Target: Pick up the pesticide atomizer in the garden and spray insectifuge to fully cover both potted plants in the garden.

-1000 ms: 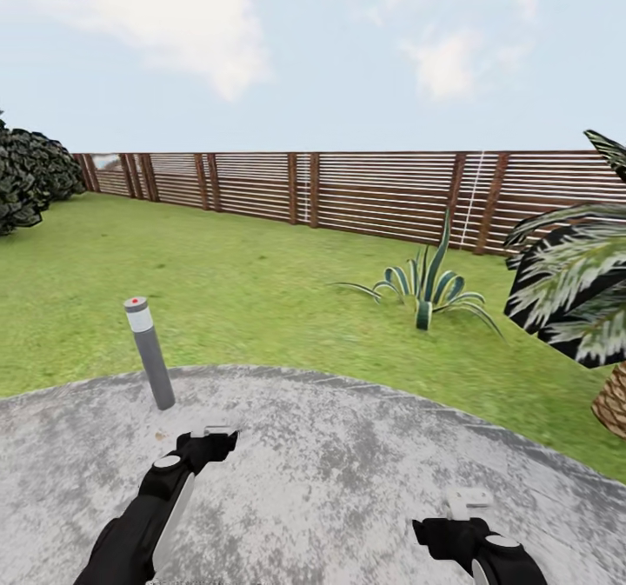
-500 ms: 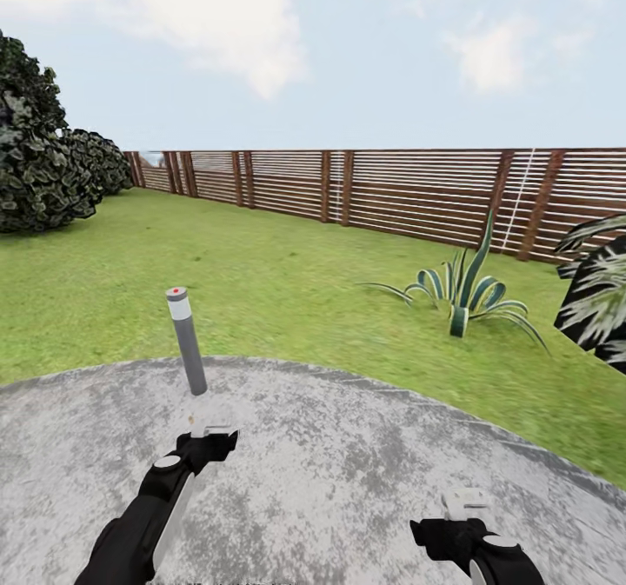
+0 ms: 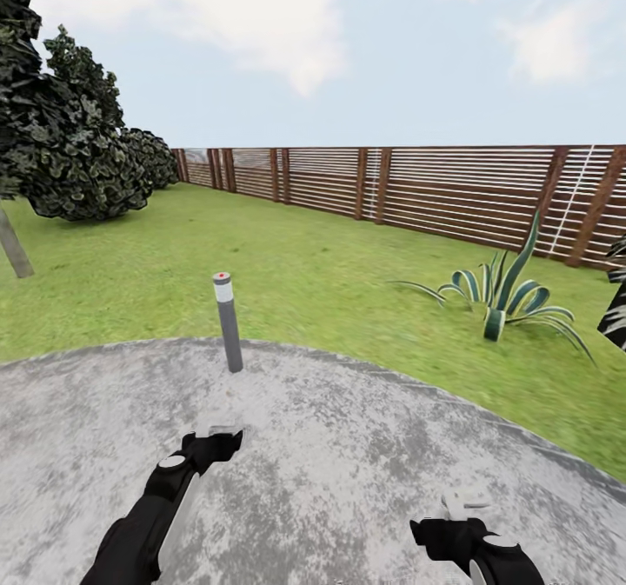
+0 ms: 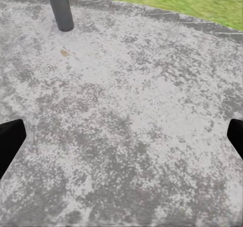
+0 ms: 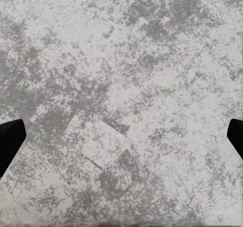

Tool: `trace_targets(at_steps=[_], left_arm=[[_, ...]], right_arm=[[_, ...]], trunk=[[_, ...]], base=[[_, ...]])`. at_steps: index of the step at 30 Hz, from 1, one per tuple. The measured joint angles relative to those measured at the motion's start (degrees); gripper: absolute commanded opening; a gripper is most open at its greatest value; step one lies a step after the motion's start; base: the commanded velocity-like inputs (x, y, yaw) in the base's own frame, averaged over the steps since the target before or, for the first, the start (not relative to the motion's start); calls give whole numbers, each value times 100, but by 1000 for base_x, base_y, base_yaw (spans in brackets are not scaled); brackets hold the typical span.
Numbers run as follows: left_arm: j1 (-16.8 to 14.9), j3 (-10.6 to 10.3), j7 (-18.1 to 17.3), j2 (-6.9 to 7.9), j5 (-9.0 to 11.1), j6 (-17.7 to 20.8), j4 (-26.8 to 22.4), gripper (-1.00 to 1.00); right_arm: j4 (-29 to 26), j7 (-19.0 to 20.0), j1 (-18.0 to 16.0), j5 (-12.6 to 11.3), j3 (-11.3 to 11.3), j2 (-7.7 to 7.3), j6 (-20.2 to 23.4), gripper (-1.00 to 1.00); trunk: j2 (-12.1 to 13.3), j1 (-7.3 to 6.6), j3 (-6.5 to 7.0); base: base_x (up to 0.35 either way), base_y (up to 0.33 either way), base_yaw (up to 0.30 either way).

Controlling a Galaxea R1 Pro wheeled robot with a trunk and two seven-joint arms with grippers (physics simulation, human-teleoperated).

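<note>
Two hands (left (image 3: pixel 215 433), right (image 3: pixel 467 504)) spread wide, holding nothing, over grey paving (image 3: pixel 348 446), bollard (image 3: pixel 228 322) ahead

Both black arms reach forward low in the head view, the left gripper (image 3: pixel 215 435) farther ahead than the right gripper (image 3: pixel 467 505), and each wrist view shows its two dark fingertips (image 4: pixel 10 142) (image 5: pixel 10 138) spread wide apart with nothing between them.
</note>
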Motion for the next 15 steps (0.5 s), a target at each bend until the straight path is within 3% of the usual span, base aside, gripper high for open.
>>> trace_targets(at_steps=[7,15], left_arm=[[0,5,7,5,0,0,0,100],[0,1,7,4,1,0,0,100]], right_arm=[[0,2,0,-1,2,22,0,100],[0,2,0,0,0,24,0,100]], trunk=[[0,0,-26],[0,-3,-56]], base=[[-316,0,252],[-53,0,252]])
